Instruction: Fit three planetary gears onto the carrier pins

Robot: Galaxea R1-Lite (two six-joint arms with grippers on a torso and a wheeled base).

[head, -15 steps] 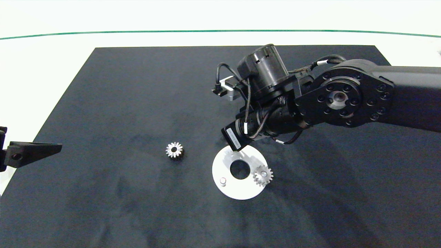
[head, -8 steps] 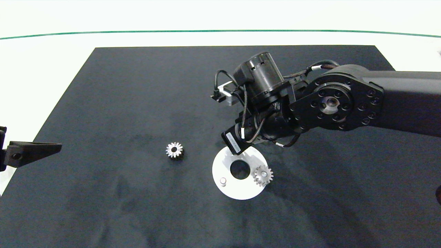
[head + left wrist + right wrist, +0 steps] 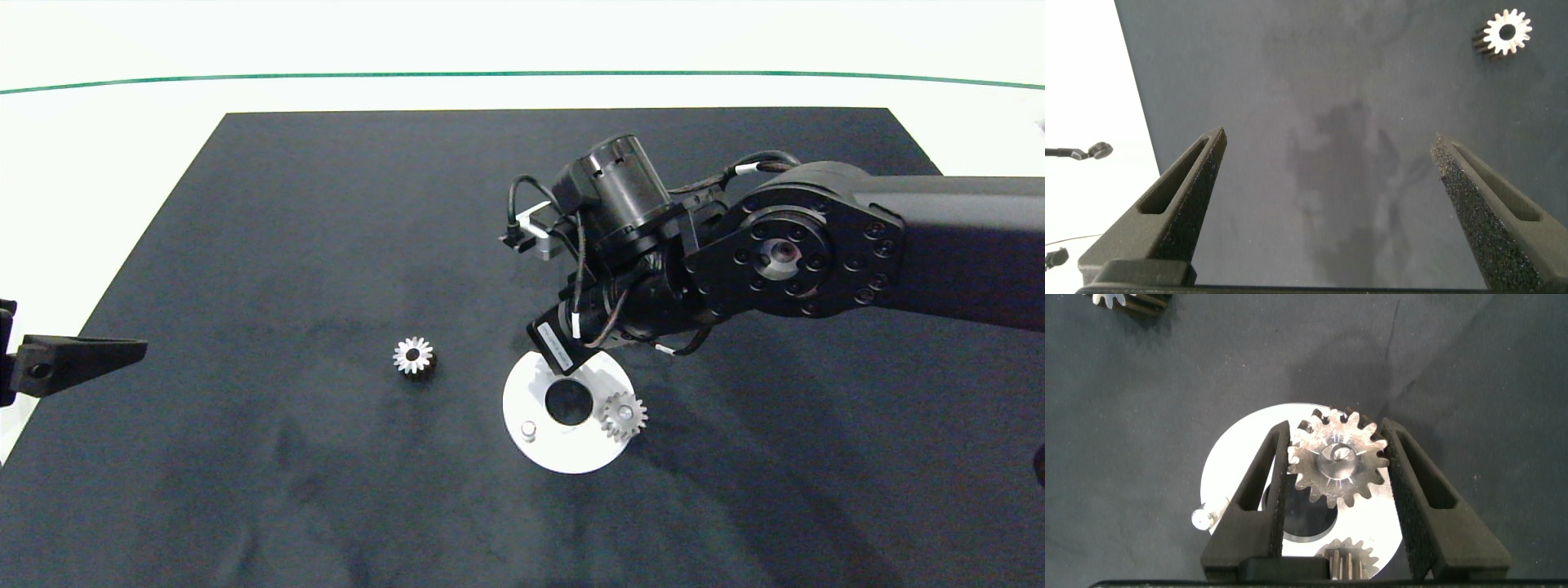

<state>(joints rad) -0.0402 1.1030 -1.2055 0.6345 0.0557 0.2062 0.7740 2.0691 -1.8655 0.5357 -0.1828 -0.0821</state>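
The right gripper hangs over the far edge of the white disc, its two grey fingers clamped on either side of a silver gear. That gear sits right over a pin whose tip shows through its centre hole; whether it is fully seated, I cannot tell. A second gear is already on the pin at the disc's right side. The third pin stands bare on the disc's left. The last gear lies flat on the dark mat, well apart from the disc to its left. The left gripper is parked at the table's left edge, fingers spread wide, gripping nothing.
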